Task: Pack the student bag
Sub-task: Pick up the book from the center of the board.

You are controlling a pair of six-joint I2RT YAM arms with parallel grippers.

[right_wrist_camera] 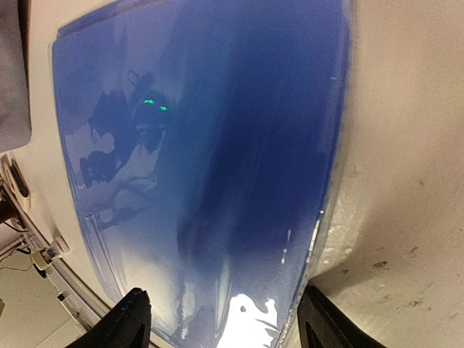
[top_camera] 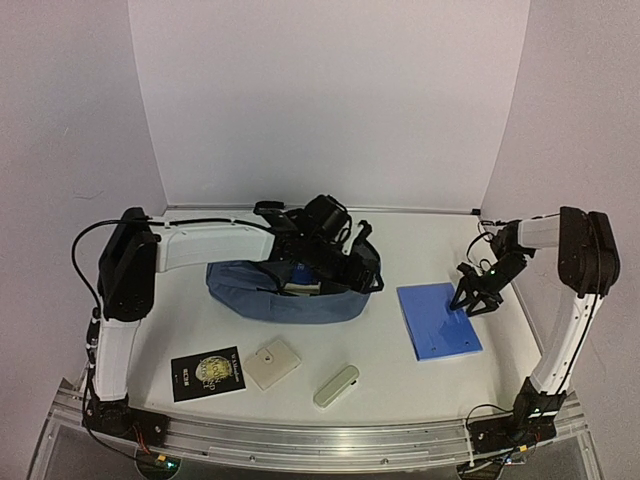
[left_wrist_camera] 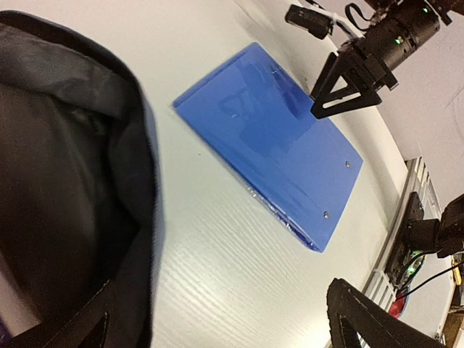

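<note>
The slate-blue student bag (top_camera: 290, 295) lies mid-table with its mouth open; its dark lining fills the left of the left wrist view (left_wrist_camera: 65, 181). My left gripper (top_camera: 352, 268) sits at the bag's right end, open (left_wrist_camera: 221, 304). One of its fingers is against the bag's rim, the other over bare table. A flat bright-blue notebook (top_camera: 437, 320) (left_wrist_camera: 275, 138) lies to the right of the bag. My right gripper (top_camera: 475, 300) (right_wrist_camera: 225, 297) hangs low over the notebook's (right_wrist_camera: 203, 145) far right edge, open. One finger is above the cover and the other is just off the edge.
Near the front lie a black book with a gold emblem (top_camera: 207, 373), a beige square box (top_camera: 272, 363) and a pale green case (top_camera: 336, 385). An aluminium rail (top_camera: 320, 440) runs along the table's near edge. White walls close the back and sides.
</note>
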